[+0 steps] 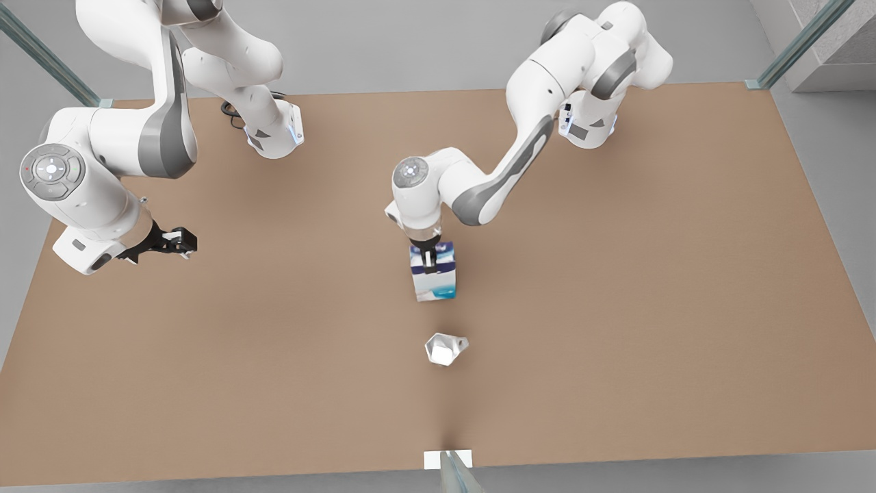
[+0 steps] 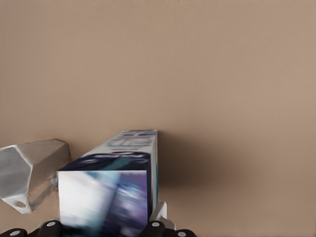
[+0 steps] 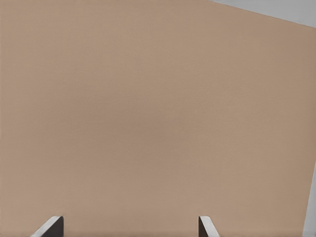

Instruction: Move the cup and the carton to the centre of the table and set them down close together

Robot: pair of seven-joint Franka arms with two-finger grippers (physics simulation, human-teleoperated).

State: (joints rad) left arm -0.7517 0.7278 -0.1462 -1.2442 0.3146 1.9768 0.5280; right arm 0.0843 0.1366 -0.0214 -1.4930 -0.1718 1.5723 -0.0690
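Two pincers: my left pincer (image 1: pixel 429 259) clenched on white, blue-banded rectangular carton (image 1: pixel 434 275) mid-tabletop (image 1: pixel 616 287), pale faceted cup (image 1: pixel 445 348) near it, my right pincer (image 1: pixel 179 241) released, waiting.

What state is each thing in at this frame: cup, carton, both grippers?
Cup: free on the table, standing upright, close to the carton.
Carton: upright at mid-table, gripped at its top.
Left gripper: shut on the carton.
Right gripper: open, empty, waiting at the front view's left.

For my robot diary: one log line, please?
left hand shut on blue-white box carton | right hand open, waiting | pale faceted cup near carton
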